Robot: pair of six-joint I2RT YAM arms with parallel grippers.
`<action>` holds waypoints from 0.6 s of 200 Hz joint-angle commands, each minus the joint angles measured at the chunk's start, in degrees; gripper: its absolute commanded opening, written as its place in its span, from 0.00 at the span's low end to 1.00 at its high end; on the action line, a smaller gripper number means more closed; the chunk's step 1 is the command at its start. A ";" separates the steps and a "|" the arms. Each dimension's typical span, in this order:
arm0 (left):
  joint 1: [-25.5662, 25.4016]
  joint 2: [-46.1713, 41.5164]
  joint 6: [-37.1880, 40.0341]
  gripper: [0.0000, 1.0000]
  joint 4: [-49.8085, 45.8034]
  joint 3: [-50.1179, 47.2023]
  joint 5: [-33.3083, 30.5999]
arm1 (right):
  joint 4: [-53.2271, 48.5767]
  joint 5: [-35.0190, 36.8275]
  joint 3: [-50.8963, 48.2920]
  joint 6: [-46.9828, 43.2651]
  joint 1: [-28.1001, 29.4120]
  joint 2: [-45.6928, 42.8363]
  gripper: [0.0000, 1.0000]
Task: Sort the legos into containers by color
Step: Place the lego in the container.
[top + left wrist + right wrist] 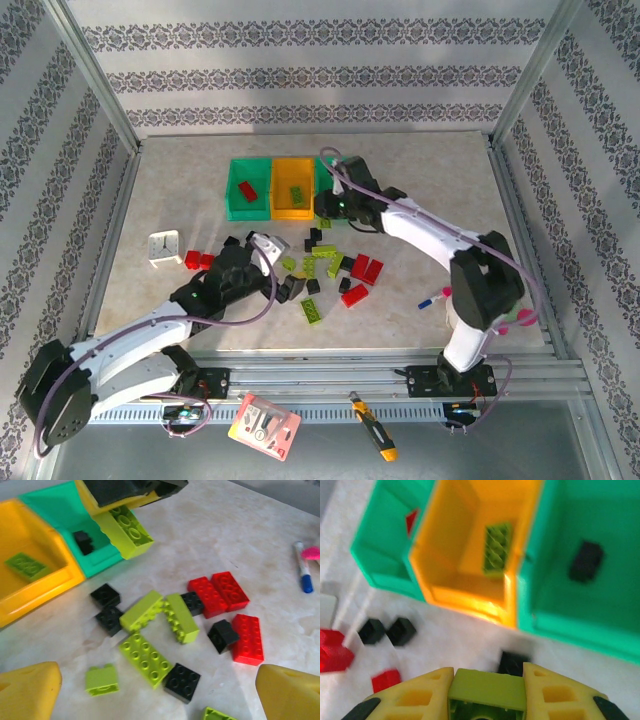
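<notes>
My right gripper [487,692] is shut on a lime green lego [487,687] and hangs just in front of the containers; the left wrist view shows that brick [125,530] under its dark fingers. The three joined containers stand at the back: a green one [240,205] holding a red brick [247,190], an orange one [445,550] holding a green brick [497,547], and a green one [615,605] holding a black brick [585,560]. Red, lime and black legos [150,657] lie scattered mid-table. My left gripper [160,695] hovers open over them, holding nothing.
A small white clock [164,248] stands at the left, with red bricks [197,260] beside it. A blue marker pen [302,575] lies to the right of the pile. A yellow-handled tool [372,426] and a card packet [264,427] rest on the front rail.
</notes>
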 commanded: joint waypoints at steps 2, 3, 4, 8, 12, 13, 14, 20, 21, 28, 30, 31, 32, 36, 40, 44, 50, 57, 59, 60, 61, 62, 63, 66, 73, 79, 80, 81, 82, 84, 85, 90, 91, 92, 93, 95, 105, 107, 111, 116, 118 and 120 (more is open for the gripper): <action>1.79 -2.75 -3.89 0.99 -5.12 -0.81 -4.47 | 5.40 0.76 8.25 -1.71 0.68 6.13 0.23; 1.83 -2.77 -3.89 0.99 -5.21 -0.80 -4.49 | 5.51 0.92 8.60 -1.70 0.68 6.38 0.23; 1.89 -2.78 -3.94 0.99 -5.29 -0.79 -4.45 | 5.73 1.00 8.91 -1.74 0.69 6.69 0.23; 2.06 -2.88 -3.94 0.99 -5.53 -0.72 -4.74 | 6.25 1.53 10.10 -1.99 0.77 7.83 0.23; 2.13 -2.89 -4.02 0.99 -5.75 -0.64 -4.79 | 6.71 2.10 11.54 -2.15 0.74 9.05 0.22; 2.17 -2.88 -4.09 0.99 -5.83 -0.58 -4.86 | 6.82 2.16 11.87 -2.23 0.76 9.34 0.22; 2.24 -2.88 -4.12 0.99 -5.87 -0.60 -4.90 | 6.96 2.20 12.21 -2.31 0.77 9.66 0.22; 2.41 -2.76 -4.31 0.99 -6.15 -0.39 -5.20 | 7.47 3.35 14.01 -2.92 0.78 11.32 0.22; 2.45 -2.64 -4.36 0.99 -6.16 -0.37 -5.29 | 7.72 3.49 14.34 -3.01 0.78 11.57 0.22; 2.75 -2.30 -5.16 0.99 -6.54 -0.12 -5.96 | 8.28 4.87 16.31 -3.80 0.68 13.55 0.22; 2.86 -2.08 -5.44 0.99 -6.68 -0.05 -6.01 | 8.47 5.35 16.79 -4.08 0.67 14.06 0.22; 2.89 -2.00 -5.59 0.99 -6.78 0.02 -6.05 | 8.58 5.55 17.04 -4.21 0.68 14.35 0.22; 2.91 -1.91 -5.75 0.99 -6.82 0.06 -6.07 | 8.68 5.73 17.35 -4.35 0.68 14.67 0.22; 3.19 -1.53 -6.39 0.99 -7.09 0.27 -6.18 | 8.94 6.37 18.33 -4.89 0.69 15.77 0.22; 3.42 -1.13 -7.21 0.99 -7.47 0.53 -6.22 | 8.98 6.93 19.48 -5.21 0.69 17.16 0.22; 3.73 -0.69 -8.02 0.99 -7.87 0.84 -6.35 | 8.96 7.28 20.57 -5.58 0.61 17.89 0.22; 4.09 0.06 -9.69 0.99 -8.60 1.38 -7.07 | 8.87 7.54 22.15 -6.02 0.47 19.33 0.22; 4.37 0.99 -11.95 0.99 -9.51 2.01 -8.38 | 8.87 7.83 23.76 -6.38 0.34 20.86 0.23; 4.41 1.23 -12.43 0.99 -9.88 2.18 -8.66 | 8.84 7.85 24.12 -6.47 0.29 21.27 0.23; 4.46 1.33 -12.69 0.99 -9.96 2.23 -8.78 | 8.81 7.85 24.40 -6.54 0.27 21.47 0.23; 4.52 1.46 -12.91 0.99 -10.09 2.31 -8.93 | 8.79 7.85 24.63 -6.57 0.26 21.66 0.23; 4.56 1.62 -13.15 0.99 -10.28 2.39 -9.09 | 8.78 7.85 24.74 -6.55 0.25 21.84 0.23; 4.58 1.74 -13.31 0.99 -10.42 2.51 -9.21 | 8.73 7.85 24.93 -6.58 0.21 22.02 0.23; 4.67 2.11 -13.97 0.99 -10.78 2.72 -9.61 | 8.62 8.02 25.67 -6.66 0.13 22.55 0.23; 4.77 2.98 -15.73 0.99 -11.73 3.26 -10.93 | 8.40 8.14 27.07 -6.78 0.02 23.63 0.25; 4.94 3.66 -18.04 0.99 -12.83 3.89 -12.94 | 8.18 8.10 28.24 -6.92 -0.09 24.47 0.28; 4.99 3.73 -18.35 0.99 -13.02 3.97 -13.29 | 8.18 8.10 28.24 -6.92 -0.09 24.47 0.28; 5.05 3.81 -18.81 0.99 -13.24 4.05 -13.60 | 8.08 8.06 28.39 -6.94 -0.10 24.61 0.29; 5.09 3.89 -19.18 0.99 -13.57 4.09 -13.93 | 7.99 8.05 28.51 -7.00 -0.10 24.68 0.30; 5.24 4.17 -20.15 0.99 -14.11 4.37 -14.55 | 7.87 7.92 28.80 -7.06 -0.17 24.88 0.32; 5.27 4.29 -20.55 0.99 -14.27 4.47 -14.84 | 7.84 7.89 28.98 -7.05 -0.18 24.94 0.33; 5.73 4.84 -22.59 0.99 -15.90 5.16 -16.08 | 7.47 7.70 29.74 -7.09 -0.27 25.32 0.39; 5.82 4.89 -23.00 0.99 -16.22 5.31 -16.22 | 7.37 7.60 29.85 -7.07 -0.27 25.43 0.40; 5.91 5.00 -23.33 0.99 -16.47 5.43 -16.34 | 7.33 7.55 30.03 -7.06 -0.32 25.48 0.42; 6.00 5.10 -23.55 0.99 -16.68 5.57 -16.44 | 7.21 7.48 30.17 -7.06 -0.34 25.51 0.43; 6.24 5.27 -24.03 0.99 -17.21 5.81 -16.61 | 7.06 7.25 30.43 -7.07 -0.43 25.51 0.46; 7.25 5.89 -25.66 0.99 -19.12 6.79 -17.95 | 6.76 6.50 30.76 -7.30 -0.67 25.00 0.58; 7.41 5.95 -25.97 0.99 -19.51 7.02 -18.37 | 6.77 6.39 30.75 -7.42 -0.71 24.74 0.59; 7.67 6.04 -26.59 0.99 -20.33 7.27 -19.26 | 6.75 6.21 30.45 -7.61 -0.72 24.12 0.62; 8.16 6.21 -27.32 0.99 -21.33 7.73 -20.20 | 6.89 6.02 30.06 -8.02 -0.80 23.42 0.64; 8.47 6.25 -27.62 0.99 -21.78 7.85 -20.51 | 6.92 5.88 29.83 -8.22 -0.85 23.09 0.65; 8.77 6.30 -27.93 0.99 -22.22 8.03 -20.74 | 6.79 5.78 29.64 -8.37 -0.88 22.73 0.66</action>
